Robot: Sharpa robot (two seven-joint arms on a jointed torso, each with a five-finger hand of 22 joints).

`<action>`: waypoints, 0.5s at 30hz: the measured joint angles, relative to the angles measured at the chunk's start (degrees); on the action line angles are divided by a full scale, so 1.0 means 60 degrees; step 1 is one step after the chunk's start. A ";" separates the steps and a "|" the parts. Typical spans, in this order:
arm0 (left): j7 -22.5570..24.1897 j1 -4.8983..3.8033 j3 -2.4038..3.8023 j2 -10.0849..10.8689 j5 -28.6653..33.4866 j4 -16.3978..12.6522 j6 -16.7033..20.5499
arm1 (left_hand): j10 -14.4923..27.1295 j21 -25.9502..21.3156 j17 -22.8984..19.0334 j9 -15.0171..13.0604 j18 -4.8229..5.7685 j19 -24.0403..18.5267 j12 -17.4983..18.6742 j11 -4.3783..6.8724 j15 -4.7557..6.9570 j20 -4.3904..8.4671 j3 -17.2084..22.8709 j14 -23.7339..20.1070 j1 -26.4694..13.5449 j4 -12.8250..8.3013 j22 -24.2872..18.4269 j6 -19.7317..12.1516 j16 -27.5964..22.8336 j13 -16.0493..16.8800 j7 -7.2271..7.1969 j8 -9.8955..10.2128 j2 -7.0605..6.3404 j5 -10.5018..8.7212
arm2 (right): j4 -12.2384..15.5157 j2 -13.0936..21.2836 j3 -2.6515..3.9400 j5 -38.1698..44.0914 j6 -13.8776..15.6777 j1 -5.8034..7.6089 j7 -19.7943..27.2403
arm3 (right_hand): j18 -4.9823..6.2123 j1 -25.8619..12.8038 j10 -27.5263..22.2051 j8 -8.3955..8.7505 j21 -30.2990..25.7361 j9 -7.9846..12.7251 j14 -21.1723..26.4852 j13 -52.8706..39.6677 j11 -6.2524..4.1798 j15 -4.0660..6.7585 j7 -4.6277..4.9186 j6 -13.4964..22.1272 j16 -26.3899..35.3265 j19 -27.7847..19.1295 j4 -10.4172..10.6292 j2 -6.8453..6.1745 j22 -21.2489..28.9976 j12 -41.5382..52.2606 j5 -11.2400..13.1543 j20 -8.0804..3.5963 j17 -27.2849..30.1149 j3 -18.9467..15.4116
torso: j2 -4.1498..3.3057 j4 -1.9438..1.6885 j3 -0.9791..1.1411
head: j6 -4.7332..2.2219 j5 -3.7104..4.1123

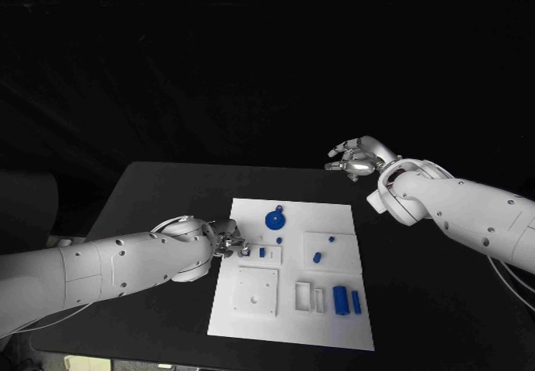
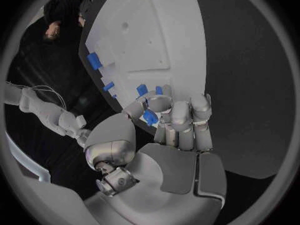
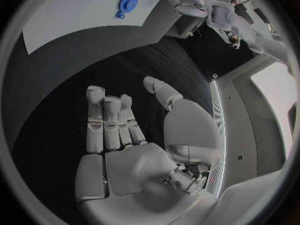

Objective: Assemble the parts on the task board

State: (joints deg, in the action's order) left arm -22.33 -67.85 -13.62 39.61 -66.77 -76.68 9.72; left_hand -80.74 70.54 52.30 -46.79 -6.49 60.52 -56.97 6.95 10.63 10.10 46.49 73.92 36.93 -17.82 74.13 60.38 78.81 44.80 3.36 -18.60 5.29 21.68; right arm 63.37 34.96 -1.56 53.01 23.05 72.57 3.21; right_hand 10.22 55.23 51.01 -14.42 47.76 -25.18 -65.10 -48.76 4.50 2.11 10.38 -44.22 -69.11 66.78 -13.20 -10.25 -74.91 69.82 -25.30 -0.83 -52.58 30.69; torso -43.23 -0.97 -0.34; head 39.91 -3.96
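The white task board (image 1: 292, 325) lies in the middle of the black table. My left hand (image 1: 227, 243) is at the board's left edge and pinches a small blue part (image 2: 150, 117) between thumb and fingers, just above the board (image 2: 150, 40). Next to it a small blue peg (image 1: 262, 251) stands on the board. A blue round wheel (image 1: 274, 220) lies farther back, also seen as the wheel (image 3: 127, 1) from the right wrist. Two long blue pieces (image 1: 340, 299) lie at the front right. My right hand (image 1: 357, 159) hovers beyond the board's far right corner, fingers spread and empty (image 3: 115, 130).
White raised blocks sit on the board: a square plate (image 1: 257, 291) at the front left, a slotted block (image 1: 309, 297) beside it, and a plate (image 1: 332, 251) with small blue parts on the right. Bare black table (image 1: 167, 193) surrounds the board.
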 measured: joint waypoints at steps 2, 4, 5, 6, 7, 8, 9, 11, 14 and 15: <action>0.0004 0.0000 0.0001 0.0000 0.0003 0.0005 -0.0007 | 0.0000 0.0000 0.0000 -0.0003 0.0000 0.0000 0.0000 0.0000 0.0000 0.0000 0.0000 0.0000 0.0001 0.0000 0.0008 0.0000 0.0000 0.0000 0.0000 0.0000 -0.0001 0.0000 | -0.0003 -0.0001 0.0000 0.0001 -0.0001 0.0000 0.0000 | 0.0000 0.0000 0.0000 0.0000 0.0000 0.0000 0.0000 0.0000 0.0000 0.0000 -0.0001 0.0000 0.0000 0.0000 0.0000 0.0000 0.0000 0.0023 0.0000 0.0001 0.0000 0.0000 | 0.0000 0.0000 0.0001 | 0.0004 0.0000; 0.0008 0.0000 0.0002 0.0000 0.0007 0.0008 -0.0013 | 0.0000 0.0038 0.0000 -0.0006 0.0000 -0.0001 0.0000 0.0000 -0.0001 -0.0001 0.0000 0.0001 0.0002 0.0000 0.0008 0.0000 0.0000 -0.0001 0.0000 0.0000 -0.0002 0.0000 | -0.0004 -0.0002 0.0000 0.0001 -0.0001 0.0000 0.0000 | 0.0000 0.0000 0.0000 0.0000 0.0000 0.0000 0.0000 0.0000 0.0000 0.0000 -0.0003 0.0002 0.0000 0.0000 0.0000 0.0000 0.0000 0.0037 0.0000 0.0002 0.0000 0.0000 | 0.0000 0.0000 0.0002 | 0.0005 0.0003; 0.0009 0.0000 0.0002 0.0000 0.0009 0.0009 -0.0015 | 0.0000 0.0038 0.0000 -0.0006 -0.0001 -0.0014 0.0000 0.0000 -0.0001 -0.0014 0.0000 0.0001 0.0002 0.0000 0.0008 0.0000 0.0000 -0.0001 0.0000 0.0000 -0.0002 0.0011 | -0.0004 -0.0002 0.0000 0.0002 -0.0001 0.0000 0.0000 | 0.0000 0.0000 0.0000 0.0000 0.0000 0.0000 0.0000 0.0000 0.0000 0.0000 -0.0005 0.0004 0.0000 0.0000 0.0000 0.0000 0.0000 0.0037 0.0000 0.0002 0.0000 0.0000 | 0.0000 0.0001 0.0002 | 0.0005 0.0004; 0.0010 0.0000 0.0002 -0.0001 0.0011 0.0009 -0.0016 | 0.0000 0.0038 0.0000 -0.0006 -0.0004 -0.0014 0.0000 0.0000 -0.0001 -0.0014 0.0000 0.0001 0.0002 0.0000 0.0008 0.0000 0.0000 -0.0001 0.0000 0.0000 -0.0002 0.0046 | -0.0004 -0.0002 0.0000 0.0002 -0.0002 0.0000 -0.0001 | 0.0000 0.0000 0.0000 0.0000 0.0000 0.0000 0.0000 0.0000 0.0000 0.0000 -0.0007 0.0006 0.0000 0.0001 0.0000 0.0000 0.0000 0.0038 0.0000 0.0002 0.0000 0.0000 | 0.0000 0.0000 0.0002 | 0.0005 0.0004; 0.0010 -0.0001 0.0002 -0.0003 0.0013 0.0011 -0.0017 | 0.0000 0.0038 0.0000 -0.0007 -0.0004 -0.0014 0.0000 0.0000 -0.0001 -0.0014 0.0000 0.0001 0.0002 0.0000 0.0008 0.0000 0.0000 -0.0001 0.0000 0.0001 -0.0002 0.0058 | -0.0004 -0.0003 0.0000 0.0002 -0.0002 0.0000 -0.0001 | 0.0000 0.0000 0.0000 0.0000 0.0000 0.0000 0.0000 0.0000 0.0000 0.0000 -0.0008 0.0007 0.0000 0.0000 0.0000 0.0000 0.0000 0.0038 0.0000 0.0003 0.0000 0.0000 | 0.0000 0.0000 0.0002 | 0.0005 0.0004; 0.0010 -0.0001 0.0002 -0.0008 0.0015 0.0015 -0.0019 | 0.0000 0.0038 0.0000 -0.0011 -0.0005 -0.0014 0.0000 0.0000 -0.0001 -0.0015 0.0000 0.0001 0.0002 0.0000 0.0007 0.0000 0.0000 -0.0001 0.0000 0.0000 -0.0002 0.0074 | -0.0004 -0.0004 0.0000 0.0003 -0.0002 0.0000 -0.0001 | 0.0000 0.0000 0.0000 0.0000 0.0000 0.0000 0.0000 0.0000 0.0000 0.0000 -0.0008 0.0007 0.0000 0.0001 0.0000 0.0000 0.0001 0.0038 0.0000 0.0003 0.0000 0.0000 | 0.0000 0.0000 0.0003 | 0.0005 0.0004; 0.0010 -0.0002 0.0002 -0.0011 0.0017 0.0018 -0.0022 | 0.0000 0.0038 0.0000 -0.0015 -0.0005 -0.0014 0.0000 0.0000 -0.0001 -0.0015 0.0000 0.0001 0.0002 0.0000 0.0007 0.0000 0.0000 0.0001 0.0000 0.0000 -0.0003 0.0074 | -0.0004 -0.0005 0.0000 0.0003 -0.0002 0.0000 -0.0001 | 0.0000 0.0000 0.0000 0.0000 0.0000 0.0000 0.0000 0.0001 0.0000 -0.0001 -0.0008 0.0007 0.0000 0.0001 0.0000 0.0000 0.0001 0.0038 0.0000 0.0003 0.0000 0.0000 | 0.0000 0.0000 0.0002 | 0.0005 0.0004; 0.0010 -0.0003 0.0002 -0.0016 0.0021 0.0024 -0.0028 | 0.0000 0.0038 0.0000 -0.0021 -0.0006 -0.0014 0.0000 0.0000 -0.0001 -0.0015 0.0000 0.0002 0.0003 0.0000 0.0007 0.0000 0.0000 0.0008 0.0000 0.0001 -0.0003 0.0074 | -0.0004 -0.0008 0.0000 0.0003 -0.0003 0.0000 -0.0001 | -0.0001 0.0000 0.0000 0.0000 0.0000 -0.0001 0.0001 0.0008 0.0000 -0.0001 -0.0009 0.0007 0.0000 0.0001 0.0000 0.0000 0.0000 0.0038 0.0000 0.0004 0.0000 0.0000 | 0.0000 0.0000 0.0002 | 0.0008 0.0004; 0.0000 -0.0006 0.0002 -0.0028 0.0028 0.0033 -0.0040 | 0.0000 0.0038 0.0000 -0.0030 -0.0006 -0.0014 0.0000 0.0000 -0.0002 -0.0015 0.0000 0.0002 0.0002 0.0000 0.0007 0.0000 0.0000 0.0008 0.0000 0.0001 -0.0002 0.0074 | -0.0004 -0.0011 0.0000 0.0004 -0.0004 0.0000 -0.0002 | 0.0000 0.0000 0.0000 0.0000 0.0000 -0.0001 0.0002 0.0008 0.0000 -0.0002 -0.0010 0.0007 0.0000 0.0001 0.0000 0.0000 -0.0002 0.0038 0.0000 0.0005 0.0000 0.0000 | 0.0000 0.0000 0.0003 | 0.0010 0.0001; -0.0004 -0.0007 0.0002 -0.0031 0.0032 0.0035 -0.0047 | 0.0000 0.0038 0.0000 -0.0030 -0.0006 -0.0014 0.0000 0.0000 -0.0004 -0.0015 0.0000 0.0005 0.0001 0.0000 0.0007 0.0000 0.0000 0.0007 0.0000 0.0001 -0.0002 0.0074 | -0.0004 -0.0011 0.0000 0.0004 -0.0005 0.0000 -0.0002 | 0.0000 0.0000 0.0000 0.0000 0.0000 -0.0001 0.0004 0.0008 0.0000 -0.0004 -0.0010 0.0007 0.0000 0.0000 0.0000 0.0000 -0.0005 0.0038 0.0000 0.0006 -0.0001 0.0000 | 0.0000 0.0000 0.0003 | 0.0010 -0.0001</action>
State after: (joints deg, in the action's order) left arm -22.35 -67.89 -13.61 39.42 -66.58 -76.47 9.44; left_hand -80.74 70.77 52.31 -46.97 -6.53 60.43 -56.97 6.95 10.61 10.00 46.49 73.95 36.93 -17.82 74.17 60.38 78.81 44.85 3.36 -18.60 5.29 22.13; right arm 63.35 34.90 -1.56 53.03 23.02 72.56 3.20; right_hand 10.22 55.22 51.00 -14.42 47.76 -25.18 -65.08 -48.71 4.50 2.09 10.31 -44.18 -69.11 66.78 -13.20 -10.25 -74.94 70.05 -25.30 -0.80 -52.58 30.69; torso -43.23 -0.97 -0.32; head 39.97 -3.97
